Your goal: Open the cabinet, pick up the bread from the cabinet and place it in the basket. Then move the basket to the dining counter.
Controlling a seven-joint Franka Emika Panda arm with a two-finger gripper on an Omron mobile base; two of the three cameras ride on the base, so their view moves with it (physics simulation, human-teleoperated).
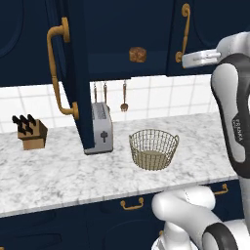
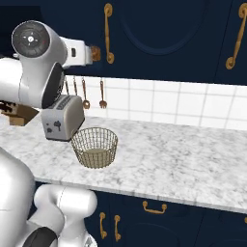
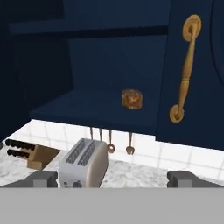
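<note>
So the gripper is spread wide with nothing between the fingers, hanging up in front of the open cabinet. The bread sits on the cabinet's lower shelf, near the front edge and just left of the closed right door with its brass handle. Down on the kitchen counter, the wire basket stands just right of the toaster, a knife block well off to the left.
</note>
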